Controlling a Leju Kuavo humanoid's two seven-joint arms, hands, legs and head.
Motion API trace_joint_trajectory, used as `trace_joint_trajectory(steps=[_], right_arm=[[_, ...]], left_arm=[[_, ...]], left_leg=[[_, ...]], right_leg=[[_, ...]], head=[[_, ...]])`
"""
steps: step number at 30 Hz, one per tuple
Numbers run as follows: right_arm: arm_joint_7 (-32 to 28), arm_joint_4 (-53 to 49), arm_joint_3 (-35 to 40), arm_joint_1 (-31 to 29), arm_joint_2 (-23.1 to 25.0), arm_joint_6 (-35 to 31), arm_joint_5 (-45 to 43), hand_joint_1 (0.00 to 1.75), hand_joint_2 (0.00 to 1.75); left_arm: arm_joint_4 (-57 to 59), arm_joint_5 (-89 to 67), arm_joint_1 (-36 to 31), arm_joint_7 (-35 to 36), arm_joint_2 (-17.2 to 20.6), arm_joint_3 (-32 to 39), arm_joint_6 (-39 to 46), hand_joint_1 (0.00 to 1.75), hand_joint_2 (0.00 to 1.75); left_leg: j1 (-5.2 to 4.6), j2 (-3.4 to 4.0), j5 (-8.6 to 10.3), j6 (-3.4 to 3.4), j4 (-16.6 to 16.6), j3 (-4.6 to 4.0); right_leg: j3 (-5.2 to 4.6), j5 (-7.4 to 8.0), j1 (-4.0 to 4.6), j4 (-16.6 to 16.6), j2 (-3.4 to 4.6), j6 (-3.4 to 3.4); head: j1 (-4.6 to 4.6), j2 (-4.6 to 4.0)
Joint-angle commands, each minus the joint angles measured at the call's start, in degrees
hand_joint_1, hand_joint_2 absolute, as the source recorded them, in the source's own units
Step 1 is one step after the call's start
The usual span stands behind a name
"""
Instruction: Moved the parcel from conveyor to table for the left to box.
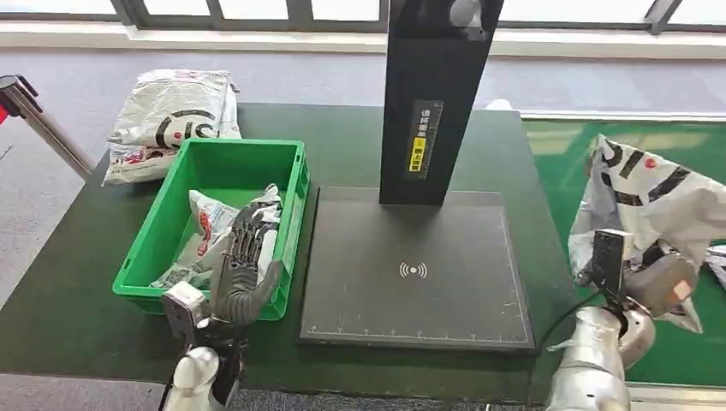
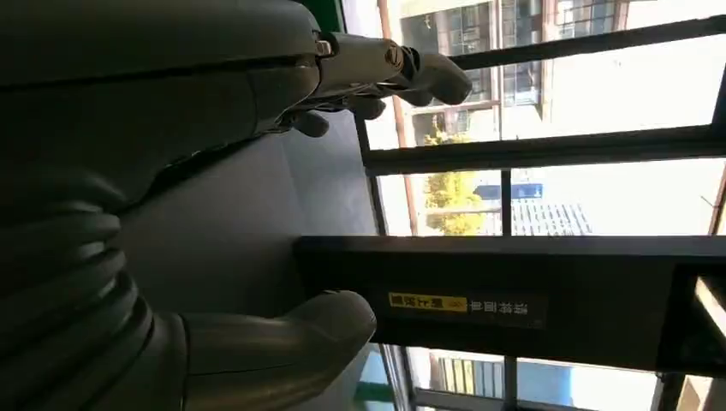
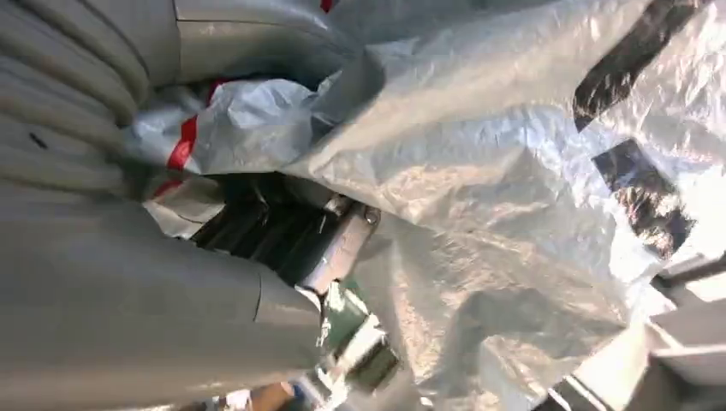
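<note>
My right hand (image 1: 657, 278) grips a crinkled silver-white parcel (image 1: 659, 193) with black and red markings, lifted above the green conveyor (image 1: 561, 163) at the right. In the right wrist view the parcel (image 3: 514, 188) bulges over the hand, whose dark fingers (image 3: 265, 227) dig into the plastic. My left hand (image 1: 244, 261) hovers over the front right corner of the green box (image 1: 295, 184), fingers stretched out and holding nothing. Another bagged parcel (image 1: 205, 227) lies inside the box. In the left wrist view the left hand (image 2: 154, 103) has its thumb and fingers apart.
A black scanner pad (image 1: 415, 265) lies mid-table with a tall black column (image 1: 432, 103) behind it. A stack of bagged parcels (image 1: 171, 111) sits at the back left of the dark green table (image 1: 68, 291). A barrier post (image 1: 43, 120) stands far left.
</note>
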Motion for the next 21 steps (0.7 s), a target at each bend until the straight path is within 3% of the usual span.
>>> trace_joint_trajectory(steps=[1, 9, 15, 19, 21], right_arm=[[2.5, 2.9, 27.0, 6.6, 4.4, 15.8, -0.6, 1.75, 1.75], [3.8, 1.9, 35.2, 8.0, 4.1, 24.0, -3.0, 1.75, 1.75], [2.4, 0.8, 38.8, 10.3, 3.3, 30.6, -5.1, 1.75, 1.75], [0.0, -1.5, 45.4, 12.8, 1.8, 38.7, -8.8, 1.75, 1.75], [0.0, -1.9, 46.3, 13.3, 1.5, 39.1, -9.4, 1.75, 1.75]], left_arm=[[3.2, 0.5, -2.7, 0.2, 1.4, 0.8, 0.2, 0.00, 1.75], [4.2, 0.5, -3.7, 0.2, 1.5, 0.8, 0.5, 0.00, 1.75], [4.4, 0.2, -3.7, 0.2, 1.2, 0.4, 0.3, 0.00, 1.75], [5.1, 0.2, -4.2, 0.2, 1.3, 0.2, -0.1, 0.00, 1.75], [5.2, 0.2, -4.3, 0.2, 1.3, 0.2, -0.2, 0.00, 1.75]], left_leg=[[0.04, 0.32, -0.01, -0.07, -0.1, 0.15], [0.08, 0.31, -0.02, -0.10, -0.1, 0.12], [0.07, 0.18, -0.02, -0.06, -0.1, 0.12], [0.06, 0.15, -0.02, -0.07, -0.1, 0.08], [0.07, 0.10, -0.01, -0.09, -0.1, 0.08]], right_leg=[[0.04, 0.06, 0.06, -0.1, 0.22, -0.12], [-0.01, 0.02, 0.09, 0.0, 0.19, -0.11], [0.06, 0.00, 0.07, -0.1, 0.07, -0.08], [0.02, -0.01, 0.05, 0.0, 0.06, -0.08], [0.04, -0.01, 0.08, -0.1, -0.01, -0.10]], head=[[0.02, 0.00], [0.02, 0.00], [0.02, 0.00], [0.02, 0.00], [0.02, 0.00]])
